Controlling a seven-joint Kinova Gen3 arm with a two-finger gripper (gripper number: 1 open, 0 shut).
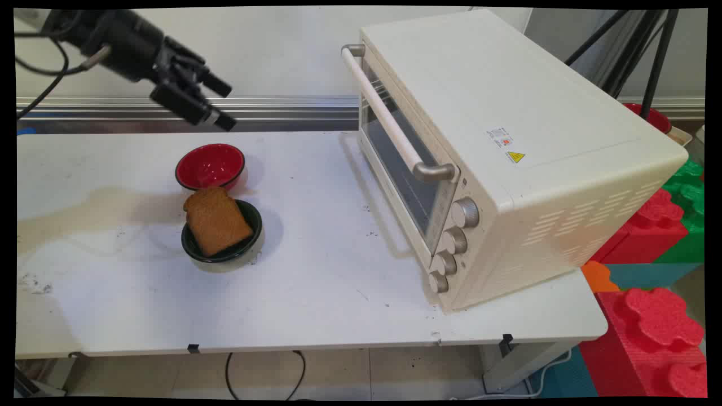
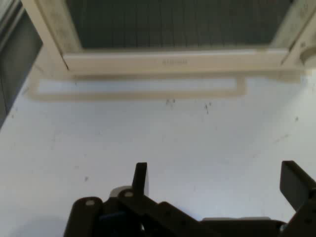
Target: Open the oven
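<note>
Hand [image 1: 224, 104] open above bowls; toast [image 1: 216, 220] in black bowl [image 1: 251, 234].

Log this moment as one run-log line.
gripper: open, raised, empty, facing toaster oven | oven door: shut | toast: resting on black bowl | red bowl: empty, behind it

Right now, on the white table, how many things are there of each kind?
Bowls: 2, a red bowl and a black bowl
Bread slices: 1, the toast lying on the black bowl
Ovens: 1, the toaster oven
Total: 4
</note>
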